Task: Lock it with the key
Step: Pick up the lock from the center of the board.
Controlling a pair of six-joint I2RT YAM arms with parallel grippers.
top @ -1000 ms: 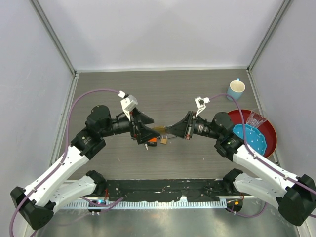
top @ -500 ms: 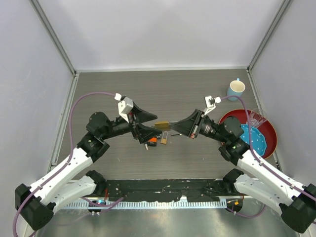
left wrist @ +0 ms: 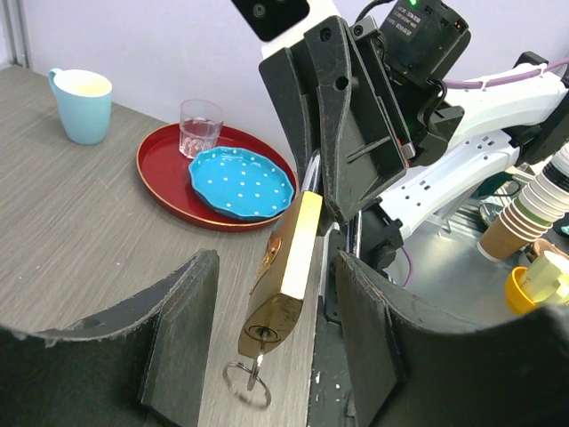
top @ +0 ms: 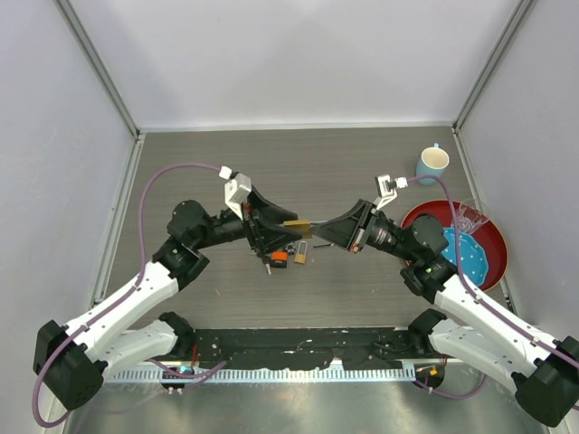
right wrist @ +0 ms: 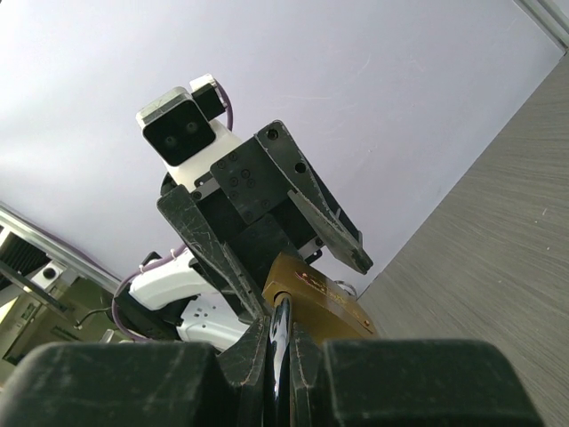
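**Step in hand: key engagement.** The padlock (left wrist: 286, 267) is held in the air between the two arms, above the middle of the bench (top: 362, 163) and not resting on it. The right end effector (right wrist: 280, 345) is clamped on the padlock's upper end. I judge that it grips the shackle, which shows between its fingertips and the padlock body. The key (left wrist: 258, 354) sits in the keyway at the lower end, with its ring (left wrist: 244, 381) hanging free. The left end effector (top: 282, 233) is apart, one finger on each side of the padlock body, touching neither the body nor the key.

**Next move, as I judge it.** I bring the left fingers (left wrist: 182, 338) onto the key's head, close them, and roll the wrist while the right arm holds firm. The head is small and sits next to the ring. A grip on the ring alone would pass no torque to the key.

**View notes.**
- Only the left wrist view shows the key and keyway.
- The right wrist view shows the clamp and the left fingers spread.
- The top view shows only a brass sliver between the arms.
- From no view can I tell whether the shackle is seated.
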